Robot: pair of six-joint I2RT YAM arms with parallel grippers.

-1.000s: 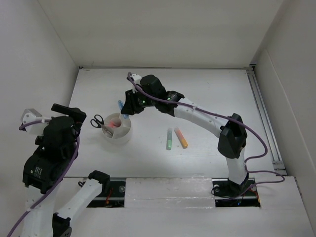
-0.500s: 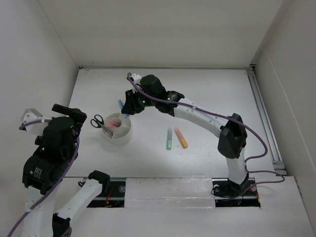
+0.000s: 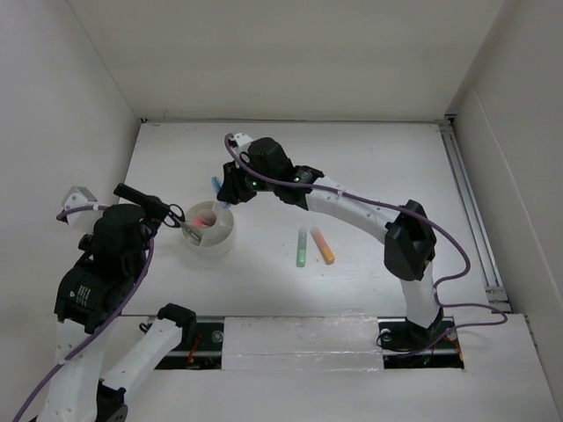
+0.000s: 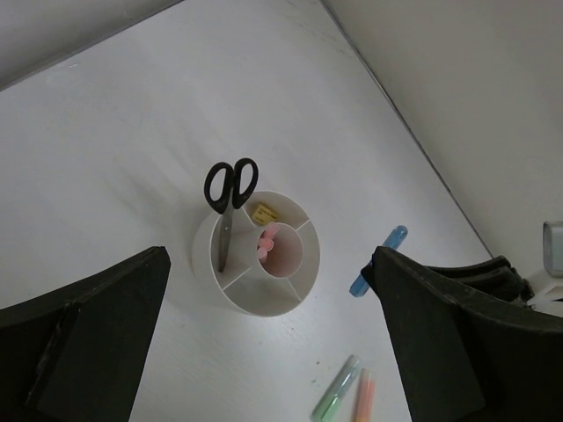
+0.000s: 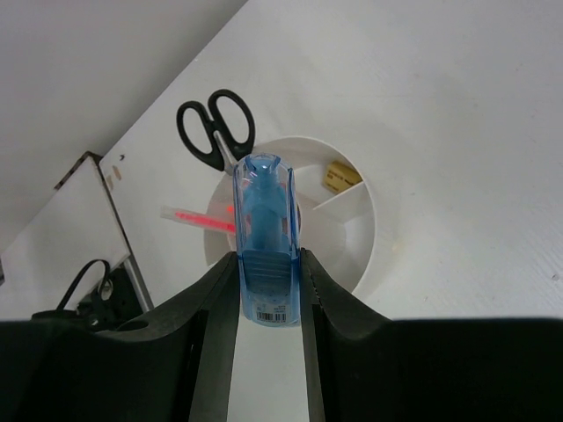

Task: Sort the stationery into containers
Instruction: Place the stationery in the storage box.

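Note:
The round white tub (image 3: 215,243) stands left of centre; its rim also shows in the left wrist view (image 4: 264,308) and the right wrist view (image 5: 369,220). The black-handled scissors (image 4: 224,211) stand in one wedge, the tan eraser (image 4: 263,214) in another, and pink pens (image 4: 266,242) in the middle cup. My right gripper (image 3: 224,198) is shut on the blue marker (image 5: 264,237), just above the tub's far edge. The green marker (image 3: 302,247) and orange marker (image 3: 323,246) lie on the table to the right. My left gripper (image 3: 163,211) is open and empty, high above the tub (image 4: 269,253).
White walls enclose the table on the left, back and right. A rail (image 3: 471,211) runs along the right edge. The left arm's body (image 3: 106,272) hangs over the near-left corner.
My left arm has moved slightly right, so its gripper now shows just beside the scissors in the top view. My right gripper with the blue marker has barely moved.

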